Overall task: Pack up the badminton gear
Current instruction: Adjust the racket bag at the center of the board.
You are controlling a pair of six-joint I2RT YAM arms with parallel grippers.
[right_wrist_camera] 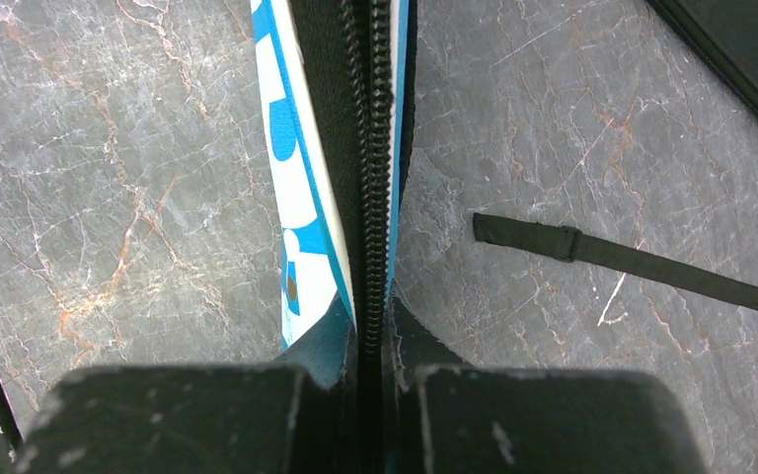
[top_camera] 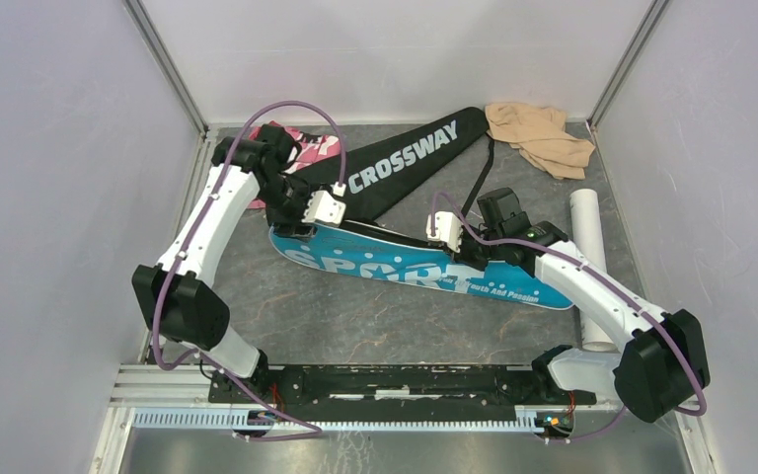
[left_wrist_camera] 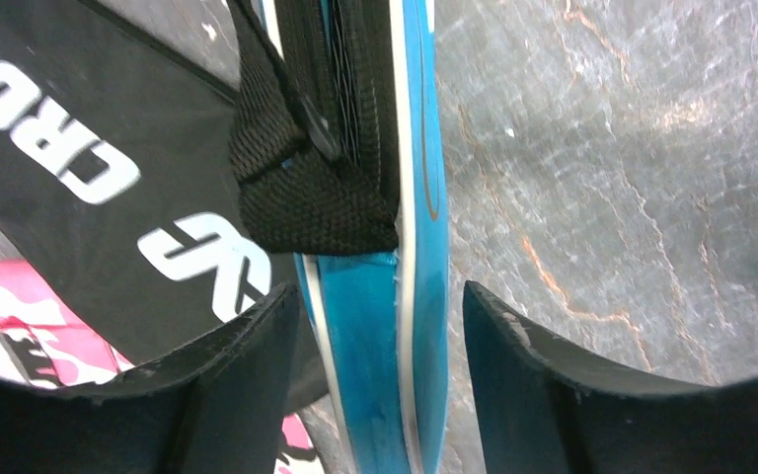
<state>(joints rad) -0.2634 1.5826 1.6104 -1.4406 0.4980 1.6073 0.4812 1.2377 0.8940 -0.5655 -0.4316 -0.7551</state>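
Blue fabric catches the eye first: the blue SPORT cover [top_camera: 375, 265] is tilted up on its edge across the middle of the grey, marble-patterned surface [top_camera: 355, 326], its wide end to the left and its narrow end running right under the right arm. Behind it the black CROSSWAY cover [top_camera: 405, 158] slants toward the back wall, with its lower end close to the blue one's wide end. A thin black strap [top_camera: 479, 183] trails from it onto the stone.

The left claw [top_camera: 299, 229] is down at the wide end of the blue cover. From the left wrist its two fingers stand apart, one on either side of the cover's raised edge [left_wrist_camera: 375, 326], with a sliver of surface showing past the right finger, so it is open around the edge rather than clamped. A loop of black webbing [left_wrist_camera: 296, 188] sits on that edge just beyond the fingertips.

The right claw [top_camera: 452, 252] is further along the same cover. In the right wrist view its fingers are pinched tight on the zip seam [right_wrist_camera: 375, 148], gripping the cover's upper edge.

A long white tube [top_camera: 587, 222] lies at the right, partly hidden by the right arm. A pink-and-white cloth [top_camera: 308, 148] is bunched at the back left, and a beige cloth [top_camera: 538, 133] at the back right.
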